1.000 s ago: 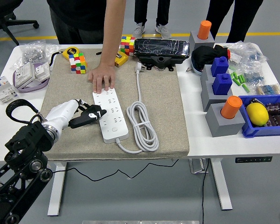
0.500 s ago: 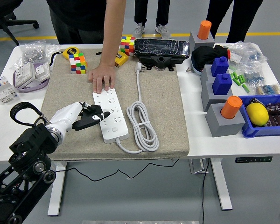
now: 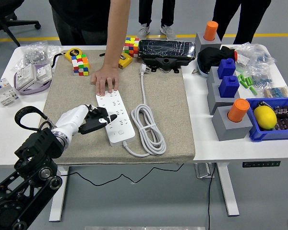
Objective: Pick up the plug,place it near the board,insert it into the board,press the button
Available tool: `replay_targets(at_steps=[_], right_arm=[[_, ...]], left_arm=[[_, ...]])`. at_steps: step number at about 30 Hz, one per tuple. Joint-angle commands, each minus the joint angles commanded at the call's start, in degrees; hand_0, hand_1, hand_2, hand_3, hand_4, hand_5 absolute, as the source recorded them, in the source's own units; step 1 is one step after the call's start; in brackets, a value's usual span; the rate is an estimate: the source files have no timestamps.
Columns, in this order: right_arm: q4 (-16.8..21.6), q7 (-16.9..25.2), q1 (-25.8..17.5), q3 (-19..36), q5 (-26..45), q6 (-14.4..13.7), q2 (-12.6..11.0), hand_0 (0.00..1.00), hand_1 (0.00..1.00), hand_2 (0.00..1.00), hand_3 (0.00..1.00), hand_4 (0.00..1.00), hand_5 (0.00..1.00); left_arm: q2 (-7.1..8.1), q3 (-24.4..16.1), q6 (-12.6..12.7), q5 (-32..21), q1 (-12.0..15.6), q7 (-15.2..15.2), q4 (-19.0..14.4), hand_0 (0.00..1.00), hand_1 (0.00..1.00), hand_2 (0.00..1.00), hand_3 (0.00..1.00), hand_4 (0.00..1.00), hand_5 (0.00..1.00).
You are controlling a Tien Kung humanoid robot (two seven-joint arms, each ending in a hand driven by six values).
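While person's hand (image 3: 106,80) steadies board (image 3: 115,118), left hand (image 3: 97,120) w/o plug touches it.

High head view (over table (image 3: 240,143))

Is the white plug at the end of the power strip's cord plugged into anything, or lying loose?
Lying loose: the plug rests on the mat by the black case, in no socket.

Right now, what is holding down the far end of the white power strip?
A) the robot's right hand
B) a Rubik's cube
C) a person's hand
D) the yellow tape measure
C: a person's hand rests flat on the far end of the white power strip, while the robot's left hand reaches onto its near half.
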Motion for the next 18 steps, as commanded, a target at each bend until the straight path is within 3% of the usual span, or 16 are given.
replay_targets(at_steps=[18], right_arm=[[0.0, 0.1, 0.0, -0.2, 0.2, 0.1, -0.1, 0.805, 0.747, 0.737, 0.78, 0.998, 0.998]], left_arm=[[-0.08, 2.3, 0.0, 0.3, -1.7, 0.0, 0.5, 0.792, 0.762, 0.776, 0.766, 0.998, 0.998]])
